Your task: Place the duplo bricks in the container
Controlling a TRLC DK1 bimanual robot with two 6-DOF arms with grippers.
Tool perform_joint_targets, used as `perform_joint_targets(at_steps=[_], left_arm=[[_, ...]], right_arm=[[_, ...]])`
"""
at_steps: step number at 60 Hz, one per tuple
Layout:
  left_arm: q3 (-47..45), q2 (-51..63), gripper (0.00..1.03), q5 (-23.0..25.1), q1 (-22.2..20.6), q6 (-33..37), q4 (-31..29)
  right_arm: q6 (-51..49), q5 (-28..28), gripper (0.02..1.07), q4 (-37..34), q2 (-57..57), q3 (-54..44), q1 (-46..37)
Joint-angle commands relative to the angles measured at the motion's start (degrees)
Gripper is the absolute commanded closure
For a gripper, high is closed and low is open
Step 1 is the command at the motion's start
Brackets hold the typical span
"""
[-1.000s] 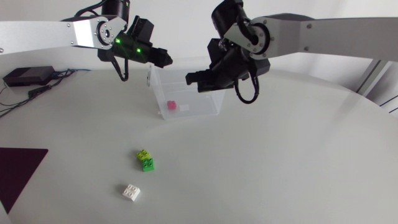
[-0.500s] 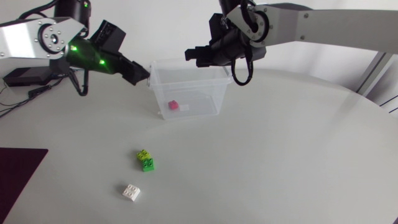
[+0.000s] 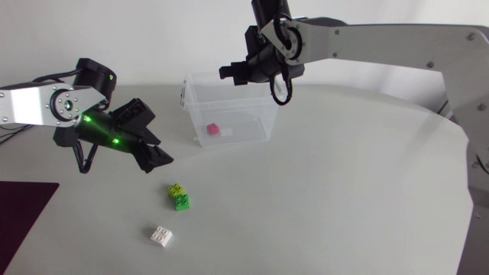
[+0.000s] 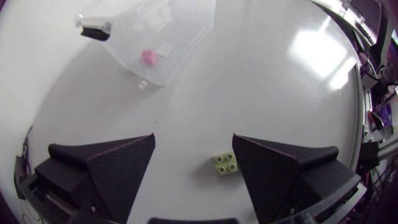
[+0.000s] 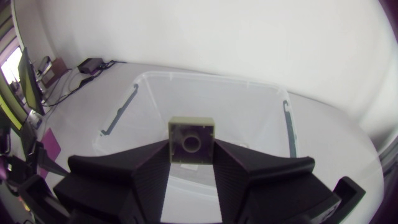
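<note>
A clear plastic container (image 3: 263,114) stands at the back middle of the table, with a pink brick (image 3: 212,129) and a small white piece (image 3: 227,131) lying in it. My right gripper (image 3: 231,72) hangs over its far side, shut on a pale brick (image 5: 191,139) held above the container (image 5: 124,118). My left gripper (image 3: 158,158) is open, low over the table in front of the box. A yellow-green brick (image 4: 226,163) lies between its fingers, nearer one of them, untouched. In the head view this brick (image 3: 179,197) sits beside a green one. A white brick (image 3: 161,236) lies nearer the front.
A dark purple mat (image 3: 23,210) covers the table's front left corner. The container (image 4: 186,37) with the pink brick (image 4: 148,57) shows ahead of my left gripper (image 4: 194,163).
My left arm has swung from beside the container down toward the yellow-green brick, and its gripper has opened. My right arm has lifted back over the container's rear, still holding its brick.
</note>
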Motion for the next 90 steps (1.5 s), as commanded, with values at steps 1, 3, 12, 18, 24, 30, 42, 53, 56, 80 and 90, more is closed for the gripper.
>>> perform_joint_targets(at_steps=[1, 3, 12, 18, 24, 30, 42, 53, 56, 80, 90], left_arm=[[-2.8, -1.0, 0.17, -2.0, -1.3, 1.6, -2.3], [-3.6, -1.4, 0.17, -3.0, -1.8, 1.4, -3.0], [-7.5, -4.8, 0.17, -5.6, -4.4, -0.5, -6.3], [-8.0, -4.9, 0.17, -8.1, -5.6, -3.2, -10.3], [-7.2, -4.8, 0.17, -9.7, -5.9, -6.2, -15.4], [-6.3, -4.0, 0.18, -11.2, -7.3, -10.1, -20.3], [-6.2, -0.1, 0.18, -11.1, -12.3, -18.3, -25.0], [-7.3, 5.6, 0.3, -11.8, -13.7, -25.1, -22.3], [-7.9, 6.8, 0.31, -12.4, -13.4, -26.1, -21.3], [-10.2, 9.6, 0.52, -12.6, -14.8, -29.5, -17.8], [-11.3, 9.1, 0.52, -12.4, -15.6, -29.7, -17.7]], right_arm=[[-1.2, 0.4, 0.74, 0.9, 2.7, 2.5, -0.8], [-1.3, 0.4, 0.74, 1.1, 3.2, 3.0, -1.0], [-1.7, 0.8, 0.68, -0.5, 6.9, 7.4, -2.0], [-1.7, 0.9, 0.28, -2.4, 8.1, 9.5, -2.5], [-1.6, 1.2, 0.08, -3.5, 7.1, 9.1, -2.6], [-1.2, 1.5, 0.08, -4.7, 4.9, 7.4, -2.6], [-0.6, 2.3, 0.08, -4.7, -0.4, 2.0, -2.2], [-0.6, 3.6, 0.08, -4.5, -5.9, -4.7, -0.2], [-0.6, 4.2, 0.08, -4.2, -7.8, -7.1, 0.8], [-1.8, 5.0, 0.08, -3.1, -17.4, -22.5, 6.7], [-2.9, 4.9, 0.08, -2.5, -18.5, -26.5, 8.5]])
